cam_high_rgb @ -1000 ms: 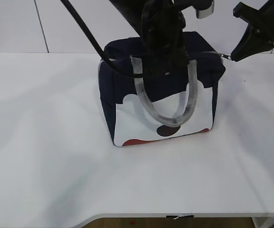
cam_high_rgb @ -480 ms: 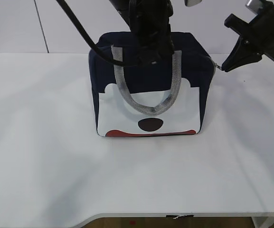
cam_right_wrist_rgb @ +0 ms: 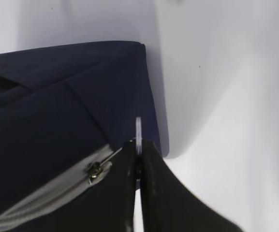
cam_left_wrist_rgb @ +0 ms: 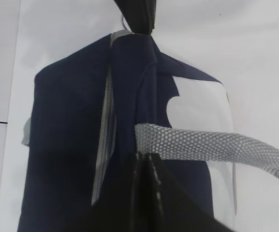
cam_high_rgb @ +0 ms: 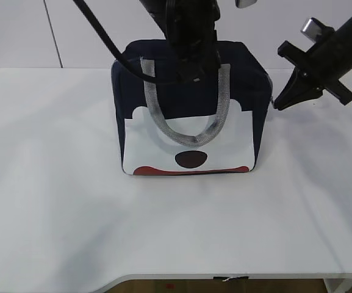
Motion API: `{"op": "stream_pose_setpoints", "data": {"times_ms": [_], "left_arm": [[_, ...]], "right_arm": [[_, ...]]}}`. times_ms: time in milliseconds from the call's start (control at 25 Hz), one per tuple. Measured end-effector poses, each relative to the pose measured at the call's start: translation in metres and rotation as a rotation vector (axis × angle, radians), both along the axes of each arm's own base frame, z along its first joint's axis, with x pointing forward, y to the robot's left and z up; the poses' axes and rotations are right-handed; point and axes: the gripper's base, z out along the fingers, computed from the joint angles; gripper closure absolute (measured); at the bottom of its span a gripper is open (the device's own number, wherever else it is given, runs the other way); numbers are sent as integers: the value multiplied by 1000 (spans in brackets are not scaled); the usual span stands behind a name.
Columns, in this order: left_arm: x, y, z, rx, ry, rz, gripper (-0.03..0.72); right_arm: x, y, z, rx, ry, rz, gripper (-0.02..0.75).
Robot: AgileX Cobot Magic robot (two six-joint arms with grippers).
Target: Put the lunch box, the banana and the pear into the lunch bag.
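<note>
Exterior view gives you the bag (cam_high_rgb: 191,116) standing upright on the white surface (cam_high_rgb: 72,201), toward the back and about the middle, with its white-and-red face panel turned to the camera. Its grey handle (cam_high_rgb: 188,131) hangs in a loop over that panel. Your left pincer (cam_high_rgb: 195,68) sits above the top of the bag near the front edge, where the handle ends rise. Your right pincer (cam_high_rgb: 277,105) is at the bag's upper right corner, its tip against the side.

From the left wrist you look along the bag's navy top (cam_left_wrist_rgb: 81,145), with the grey zipper (cam_left_wrist_rgb: 105,140) running away from the camera. The left pincer's fingers (cam_left_wrist_rgb: 146,193) are pressed together, with the handle webbing (cam_left_wrist_rgb: 212,147) crossing just beyond them; you cannot tell whether any fabric is caught.

From the right wrist, the right pincer (cam_right_wrist_rgb: 138,159) is clamped on the thin ring pull (cam_right_wrist_rgb: 138,130), which stands up between its two dark fingers (cam_right_wrist_rgb: 124,193). The slider (cam_right_wrist_rgb: 95,169) lies just to the left, at the bag's end. Lunch box, banana and pear do not show in any view.
</note>
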Motion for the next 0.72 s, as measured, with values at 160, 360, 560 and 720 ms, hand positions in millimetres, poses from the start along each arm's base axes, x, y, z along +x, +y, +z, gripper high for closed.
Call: {"op": "stream_pose_setpoints", "data": {"times_ms": [160,360,560,720], "left_arm": [[0,0,0,-1,-1,2,697],[1,0,0,-3,-7,3,697],[1,0,0,-2,-7,4,697],[1,0,1,-2,-9,5,697]], "right_arm": [[3,0,-10,-3,5,19,731],[5,1,-15,9,4,34,731],[7,2,-19,28,-6,53,731],[7,2,-20,27,-14,63,731]]}}
